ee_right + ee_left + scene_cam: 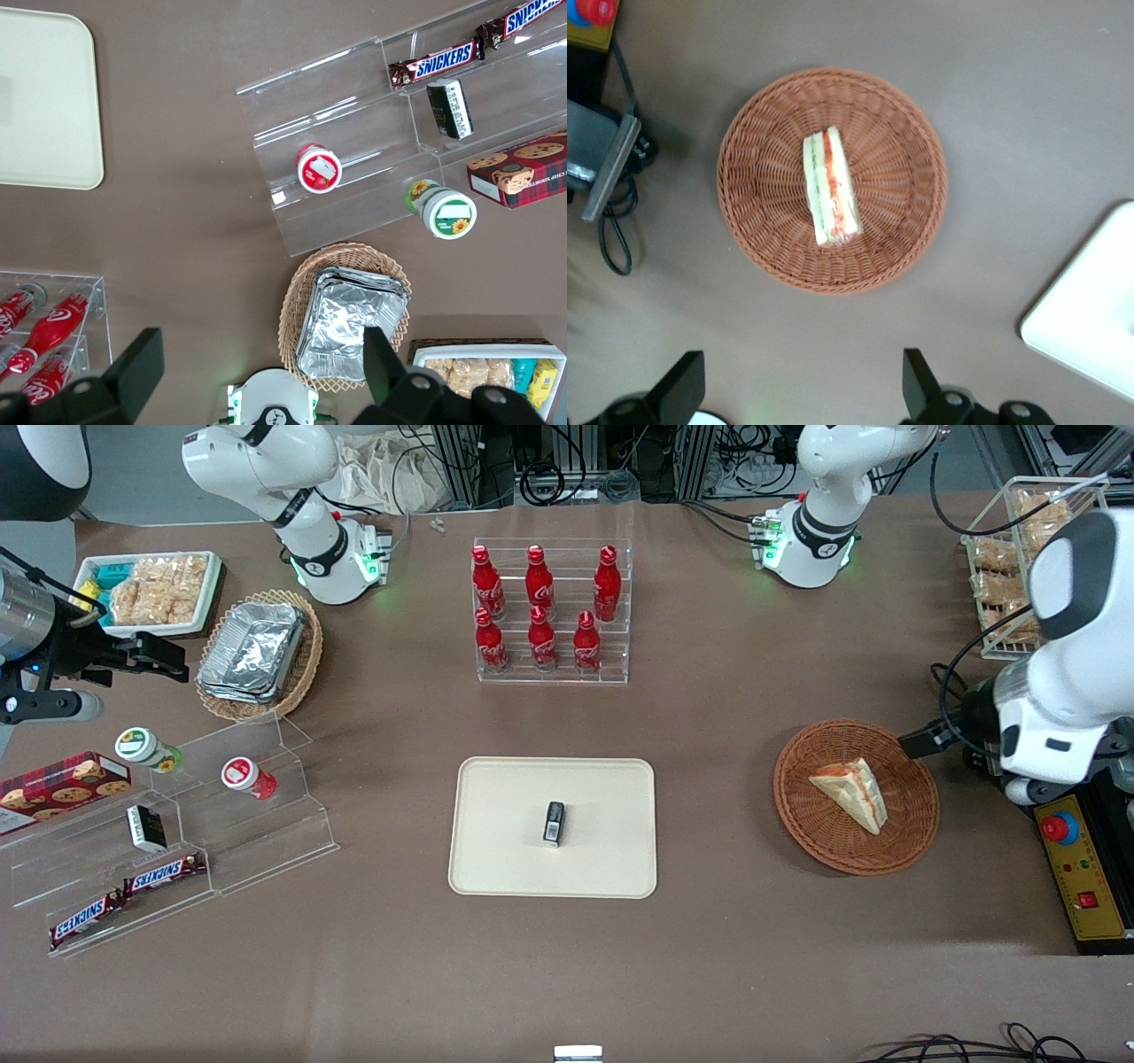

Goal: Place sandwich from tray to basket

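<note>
Sandwich [852, 794] diagonal in basket [802, 817], tool [914, 742] nearby.

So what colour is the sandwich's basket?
Reddish-brown basket, best in the left wrist view; open tool hovers beside it.

The table [709, 957] is brown and smooth. A flat white tray [556, 868] lies near its middle. A round brown basket [802, 779] sits beside the tray, toward the working arm's end. A see-through bottle rack [554, 677] stands farther from the front camera than the tray. Toward the parked arm's end is a see-through shelf with steps [257, 833]. A light woven basket [306, 664] sits farther from the front camera than that shelf. Black cords [983, 1048] lie nearer to the front camera than the round brown basket.
</note>
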